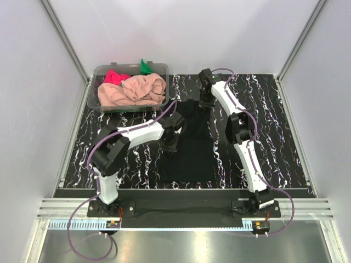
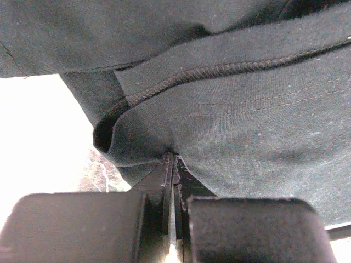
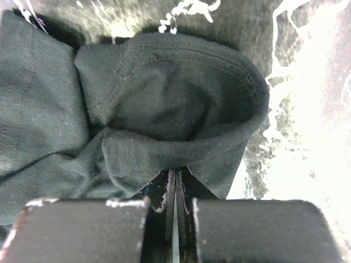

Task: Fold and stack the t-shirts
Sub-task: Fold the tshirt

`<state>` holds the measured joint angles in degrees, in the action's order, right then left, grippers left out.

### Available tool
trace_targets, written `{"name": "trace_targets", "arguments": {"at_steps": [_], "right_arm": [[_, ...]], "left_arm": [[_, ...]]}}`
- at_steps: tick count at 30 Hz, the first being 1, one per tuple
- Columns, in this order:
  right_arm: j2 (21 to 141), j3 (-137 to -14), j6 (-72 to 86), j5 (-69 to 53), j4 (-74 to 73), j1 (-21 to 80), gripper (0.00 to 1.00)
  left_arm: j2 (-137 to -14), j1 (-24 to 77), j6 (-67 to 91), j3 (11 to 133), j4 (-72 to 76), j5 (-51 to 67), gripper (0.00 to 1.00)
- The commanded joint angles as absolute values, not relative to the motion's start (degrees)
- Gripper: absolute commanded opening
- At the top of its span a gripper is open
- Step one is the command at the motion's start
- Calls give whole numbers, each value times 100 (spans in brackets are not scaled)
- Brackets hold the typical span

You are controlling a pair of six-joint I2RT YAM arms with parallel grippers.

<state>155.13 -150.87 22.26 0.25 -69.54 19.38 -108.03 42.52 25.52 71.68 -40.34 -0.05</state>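
Early: large black cloth t-shirt mid-worktop, left jaws pinching its 9 o'clock edge, right jaws its 12 o'clock collar; peach-pink tee, pink-red tee, green tee crumpled in clear plastic tub.

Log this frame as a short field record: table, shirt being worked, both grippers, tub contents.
table: black marbled surface
shirt being worked: black t-shirt, spread on table
left gripper: shut on black t-shirt, near stitched hem
right gripper: shut on black t-shirt, near the collar
tub: peach-pink t-shirt, pink-red t-shirt, green t-shirt
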Motion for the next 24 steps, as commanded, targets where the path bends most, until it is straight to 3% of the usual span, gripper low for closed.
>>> {"name": "trace_targets", "arguments": {"at_steps": [1,6,9,10,14,22,24], "right_arm": [[15908,-15328,2092,44,-6346,1846,0],[16005,-15609,2162,-246,-6223,1802,0],[15917,-15574,2118,-325,-6170,1793,15],[15873,-15539,2118,-334,-6170,1793,23],[15217,-14900,2092,-351,-6074,1793,29],[13616,-14204,1977,-633,-6011,1793,36],[12826,-13488,1987,-545,-6248,1793,36]], "left_arm": [[-11100,4430,2681,6715,-4483,228,0],[-11022,4500,2742,6566,-4421,290,0],[-10847,4500,2777,6495,-4316,299,0],[-10811,4509,2786,6495,-4281,290,13],[-10530,4491,2777,6600,-4280,150,38],[-9758,4228,2733,6987,-4447,448,43],[-9476,4096,2847,6874,-4517,623,44]]}}
